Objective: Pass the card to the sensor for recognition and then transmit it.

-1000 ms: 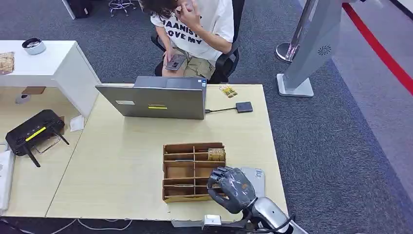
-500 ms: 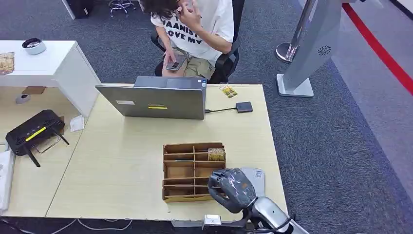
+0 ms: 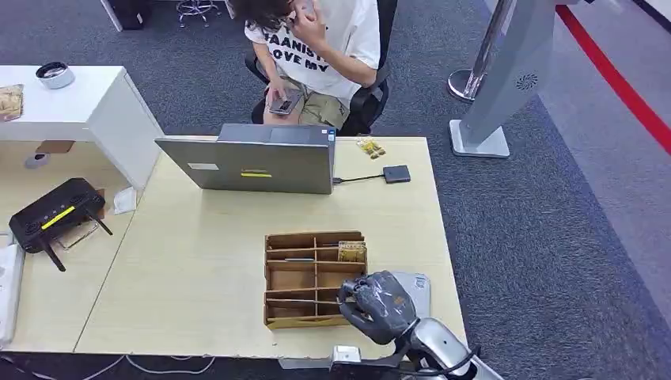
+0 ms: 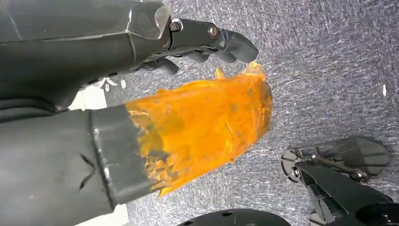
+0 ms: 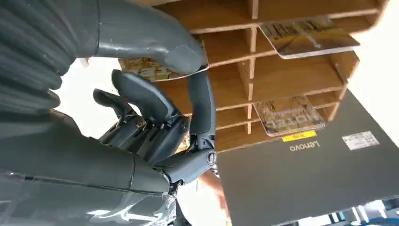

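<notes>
At the near right corner of the wooden organizer [image 3: 315, 277] on the desk [image 3: 198, 269], the right hand [image 3: 378, 305] pinches a card [image 5: 150, 69] between thumb and finger, other fingers curled.

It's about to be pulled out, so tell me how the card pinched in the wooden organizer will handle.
The card looks thin and flat, so it is probably light and fairly stiff. Its glossy face may slip between the fingers of the right hand. Sitting in a narrow slot of the organizer, it could catch on a divider.
</notes>
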Motion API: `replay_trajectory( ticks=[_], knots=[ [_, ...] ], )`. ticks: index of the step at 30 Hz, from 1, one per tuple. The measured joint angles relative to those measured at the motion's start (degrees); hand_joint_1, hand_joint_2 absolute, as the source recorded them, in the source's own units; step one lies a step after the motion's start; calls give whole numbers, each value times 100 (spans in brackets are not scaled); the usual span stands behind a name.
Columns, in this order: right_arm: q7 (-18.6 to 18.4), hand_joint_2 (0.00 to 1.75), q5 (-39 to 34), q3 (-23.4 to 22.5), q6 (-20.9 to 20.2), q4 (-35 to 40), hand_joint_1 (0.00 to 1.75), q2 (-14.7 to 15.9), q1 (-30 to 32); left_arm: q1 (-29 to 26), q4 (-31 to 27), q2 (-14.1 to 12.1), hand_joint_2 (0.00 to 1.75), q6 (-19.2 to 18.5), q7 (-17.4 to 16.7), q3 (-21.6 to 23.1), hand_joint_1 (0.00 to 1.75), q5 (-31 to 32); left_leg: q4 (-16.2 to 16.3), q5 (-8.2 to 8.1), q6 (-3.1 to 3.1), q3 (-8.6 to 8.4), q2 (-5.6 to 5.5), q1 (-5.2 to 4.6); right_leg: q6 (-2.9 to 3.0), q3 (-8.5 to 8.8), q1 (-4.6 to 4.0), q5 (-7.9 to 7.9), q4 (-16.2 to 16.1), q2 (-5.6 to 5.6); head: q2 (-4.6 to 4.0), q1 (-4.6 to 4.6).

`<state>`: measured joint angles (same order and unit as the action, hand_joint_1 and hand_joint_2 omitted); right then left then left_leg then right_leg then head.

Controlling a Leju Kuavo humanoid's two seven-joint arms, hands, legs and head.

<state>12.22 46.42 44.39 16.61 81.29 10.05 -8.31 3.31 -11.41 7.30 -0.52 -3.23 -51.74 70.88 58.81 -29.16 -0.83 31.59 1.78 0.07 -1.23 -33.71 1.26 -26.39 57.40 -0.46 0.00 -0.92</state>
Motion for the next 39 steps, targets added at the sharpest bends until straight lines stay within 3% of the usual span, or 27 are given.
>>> replay_trajectory(
  ticks=[11,20,37,39],
  knots=[
    [365,175,-804,-361,-223,483,168,0,125,1,0,0,0,0,33,-120,0,-35,0,0,0,1,0,0,0,-1,0,0,0,0,0,0],
    [832,175,-1825,-826,-656,1042,175,0,301,-4,0,0,0,-2,94,-168,0,-59,0,0,0,0,0,-1,0,0,0,0,0,0,0,0],
    [1080,175,-1938,-1556,-715,1722,175,26,411,-4,0,4,0,-17,133,-260,0,-57,0,0,0,1,0,-1,0,0,0,0,-1,0,0,0],
    [1091,175,-1921,-1591,-715,1748,168,26,407,-4,0,4,0,-17,133,-260,0,-46,0,0,0,1,0,-1,0,0,0,0,-1,0,0,0]
  ],
)
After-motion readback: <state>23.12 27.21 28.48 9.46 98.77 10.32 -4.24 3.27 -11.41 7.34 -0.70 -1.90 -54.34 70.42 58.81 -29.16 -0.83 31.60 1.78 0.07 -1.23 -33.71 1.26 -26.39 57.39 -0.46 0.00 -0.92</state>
